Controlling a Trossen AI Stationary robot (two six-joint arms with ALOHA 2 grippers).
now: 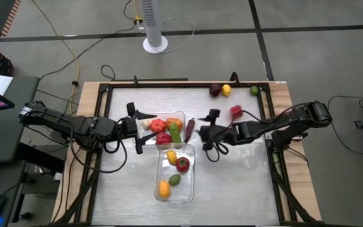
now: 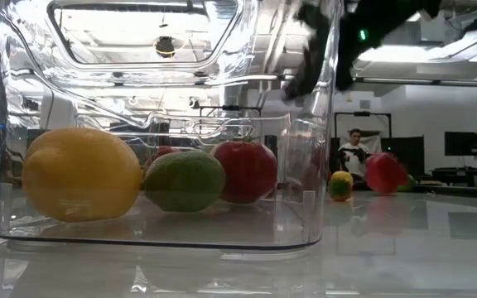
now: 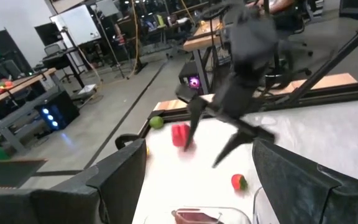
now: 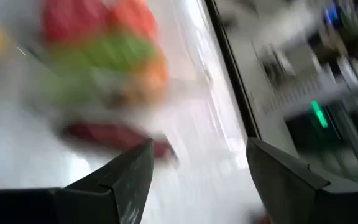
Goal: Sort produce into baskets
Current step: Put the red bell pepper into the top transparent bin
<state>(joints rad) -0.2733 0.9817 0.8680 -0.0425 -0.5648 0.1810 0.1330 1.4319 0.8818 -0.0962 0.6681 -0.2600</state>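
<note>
Two baskets sit at frame centre in the high view: the upper basket holds red, orange, green and whitish pieces, the lower basket a yellow, a red, a green and an orange one. I have the right gripper just right of the upper basket, fingers spread and empty, and the maroon piece lies on the table between it and the basket, touching neither, long axis running up-down in the frame. That piece is directly left of the right fingertips, so my right arm is the nearer one. The left gripper hangs at the upper basket's left edge, spread and empty. A red piece lies right of centre; a dark one, a yellow one and a green one sit at upper right. In the low view, the near basket shows lemon, lime and red piece in a row. In the left wrist view, the right arm is ahead with its fingers apart. In the right wrist view, the maroon piece lies just beyond my parted fingers, crosswise to them. I can read no writing or labels anywhere.
</note>
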